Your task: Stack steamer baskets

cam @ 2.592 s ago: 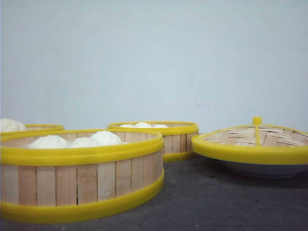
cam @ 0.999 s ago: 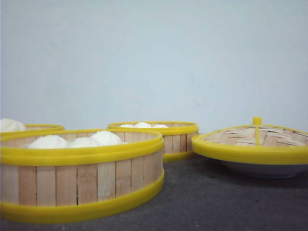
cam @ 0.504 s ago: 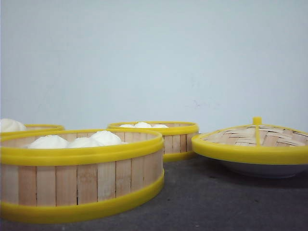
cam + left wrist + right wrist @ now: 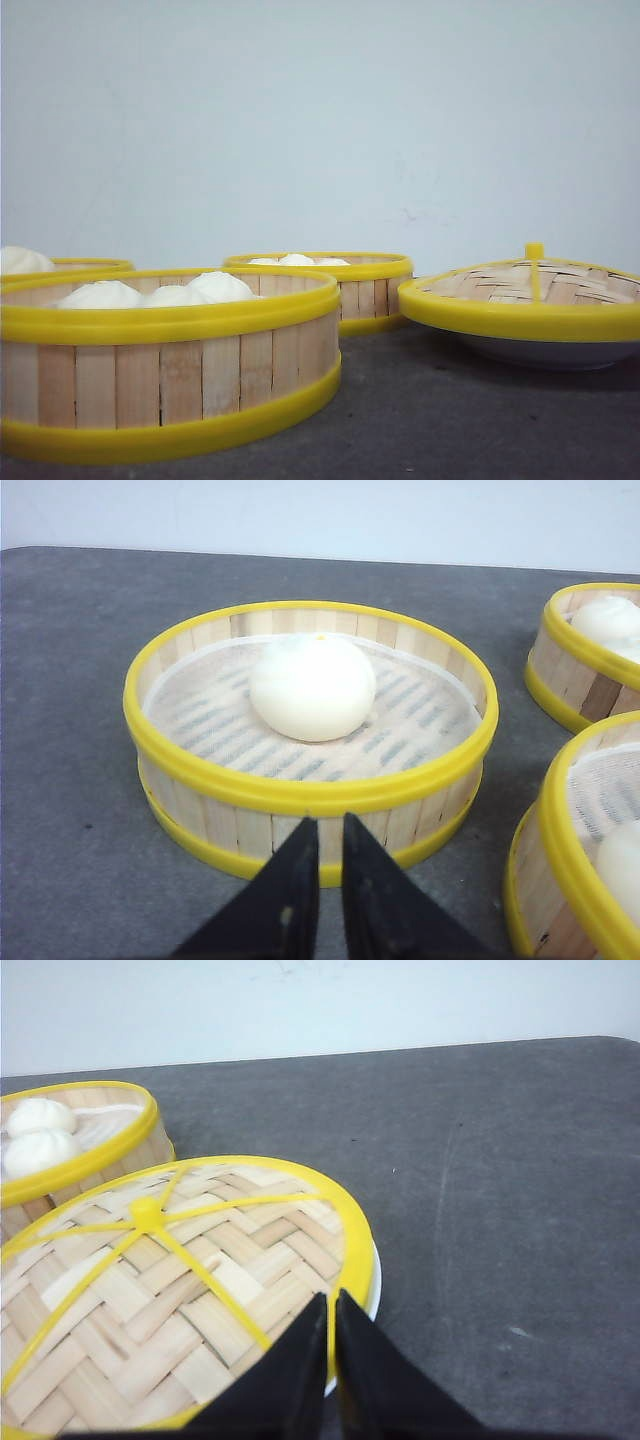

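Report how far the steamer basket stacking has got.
Nothing is stacked yet: the near basket, the far basket and the left basket with one bun all stand apart on the table. Nothing is in hand: the left gripper hangs shut before that basket, and the right gripper shut over the woven lid on its plate. All stacking remains.

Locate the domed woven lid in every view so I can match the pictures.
Front view: the woven lid sits at the right edge on a white plate.
Left wrist view: not in it; only steamer baskets show.
Right wrist view: it fills the lower left, beside the right end effector.
Shared landmark: the basket holding several buns, next to the lid.
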`<state>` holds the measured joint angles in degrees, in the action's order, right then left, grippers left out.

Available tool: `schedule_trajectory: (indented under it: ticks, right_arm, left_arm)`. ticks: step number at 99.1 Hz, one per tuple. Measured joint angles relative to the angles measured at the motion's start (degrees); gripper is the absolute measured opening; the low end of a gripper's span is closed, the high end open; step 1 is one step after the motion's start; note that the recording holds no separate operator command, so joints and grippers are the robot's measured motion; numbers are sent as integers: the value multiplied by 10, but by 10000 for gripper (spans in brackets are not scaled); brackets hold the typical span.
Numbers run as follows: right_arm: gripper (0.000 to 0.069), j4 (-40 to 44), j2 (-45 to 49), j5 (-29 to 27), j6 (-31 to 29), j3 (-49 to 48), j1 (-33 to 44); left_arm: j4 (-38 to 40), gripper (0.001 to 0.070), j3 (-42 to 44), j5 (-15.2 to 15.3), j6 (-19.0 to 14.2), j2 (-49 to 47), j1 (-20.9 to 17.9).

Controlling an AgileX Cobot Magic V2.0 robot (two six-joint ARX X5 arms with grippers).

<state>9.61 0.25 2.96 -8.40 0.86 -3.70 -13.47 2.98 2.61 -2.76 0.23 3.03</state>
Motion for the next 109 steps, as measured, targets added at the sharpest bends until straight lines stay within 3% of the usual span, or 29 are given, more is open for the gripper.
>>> schedule_trajectory:
  ticks: [20,57,84,93,109]
  right_arm:
    - [8,2,0,-26,16,0,0]
    - [8,2,0,-25,20,0,0]
    - [8,-11,1,52,-58,26,0]
    - [8,0,12,63,-90,81,-1]
    - [8,49,78,64,-103,211,0]
  left_arm:
    - [0,14,0,0,0,0,0]
    - [0,14,0,-1,-1,0,0]
    - [12,14,13,-30,-87,1,0]
    - [3,14,65,-40,-120,11,0]
    - [-38,14,189,-41,-132,66,0]
